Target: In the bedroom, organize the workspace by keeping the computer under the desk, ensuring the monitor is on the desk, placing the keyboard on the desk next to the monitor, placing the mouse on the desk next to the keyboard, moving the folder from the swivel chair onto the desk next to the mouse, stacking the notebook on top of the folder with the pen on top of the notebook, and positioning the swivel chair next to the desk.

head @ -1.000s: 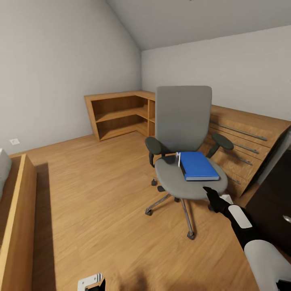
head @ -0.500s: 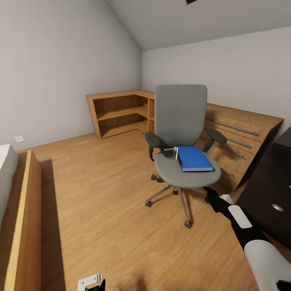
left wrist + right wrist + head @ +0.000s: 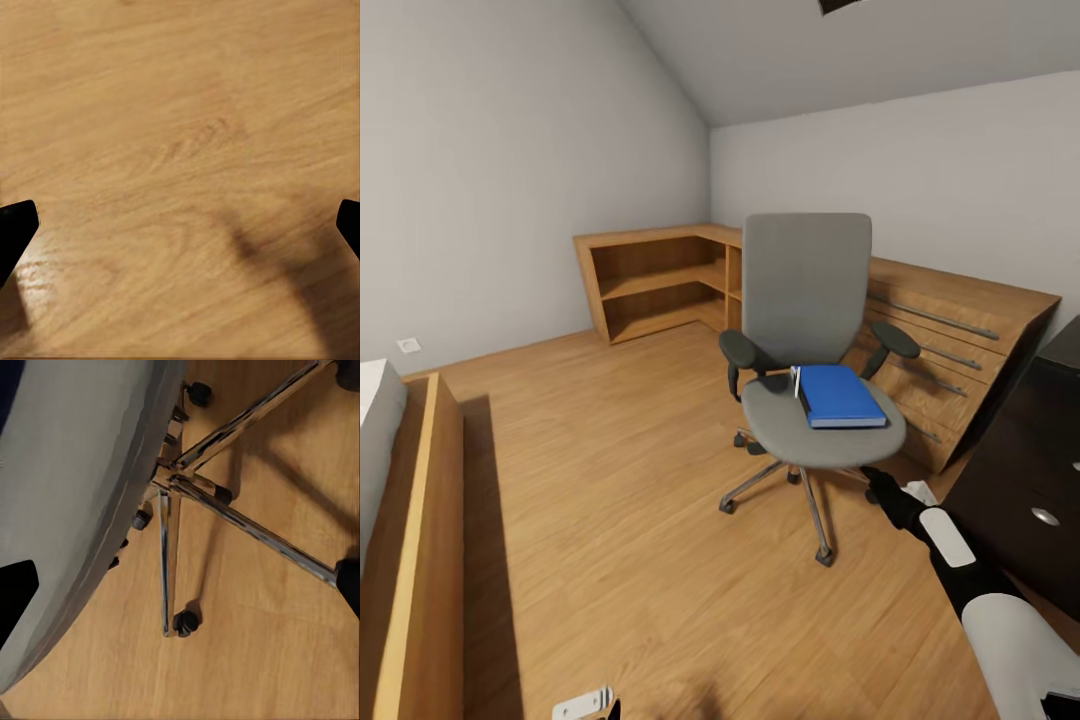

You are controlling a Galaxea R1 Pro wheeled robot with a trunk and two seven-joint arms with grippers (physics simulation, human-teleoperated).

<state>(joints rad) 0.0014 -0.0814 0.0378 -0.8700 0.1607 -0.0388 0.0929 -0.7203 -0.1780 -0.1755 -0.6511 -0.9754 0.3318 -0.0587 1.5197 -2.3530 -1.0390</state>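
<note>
- You have one grey padded swivel chair with black armrests, on one chrome star base.
- You have one flat bright-blue folder on its seat.
- You can count two black armrests on that chair.
- You see one light-wood corner shelf unit and one light-wood dresser with metal rail handles.
- You see one white wall socket.

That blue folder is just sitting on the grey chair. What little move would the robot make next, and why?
Probably lift the right hand up and forward over the seat toward the bright-blue rectangular folder. The folder lies flat on the grey padded swivel chair, while that hand sits below the seat's front rim, fingers apart, looking at the chrome star base, so it cannot grasp from there.
</note>
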